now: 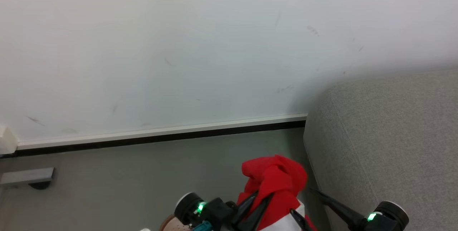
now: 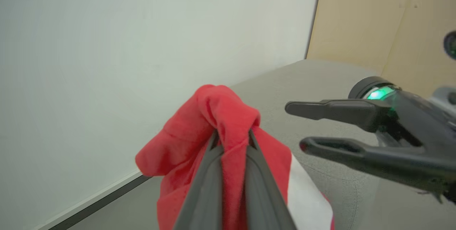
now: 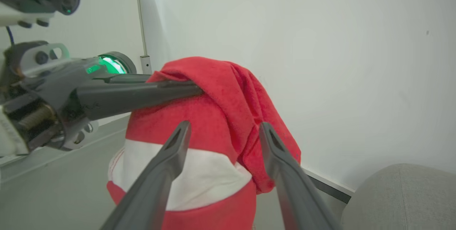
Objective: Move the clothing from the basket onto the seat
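A red garment with a white panel (image 1: 275, 179) hangs in the air over the floor, just left of the grey sofa (image 1: 393, 134). My left gripper (image 2: 232, 138) is shut on a bunched fold at its top, with red cloth spilling over the fingertips. To the garment's right my right gripper (image 3: 225, 127) is open; its fingers point toward the cloth, with none of it between them. In the left wrist view, the right gripper (image 2: 295, 126) shows with spread fingers beside the cloth. A brown woven sliver of the basket rim (image 1: 172, 224) peeks in at the bottom edge.
A white wall (image 1: 179, 45) with a pale baseboard (image 1: 161, 131) stands close behind. Grey floor (image 1: 125, 173) lies to the left, with a small grey block (image 1: 27, 175) by the wall. The sofa's rounded corner (image 3: 402, 194) is right beside the garment.
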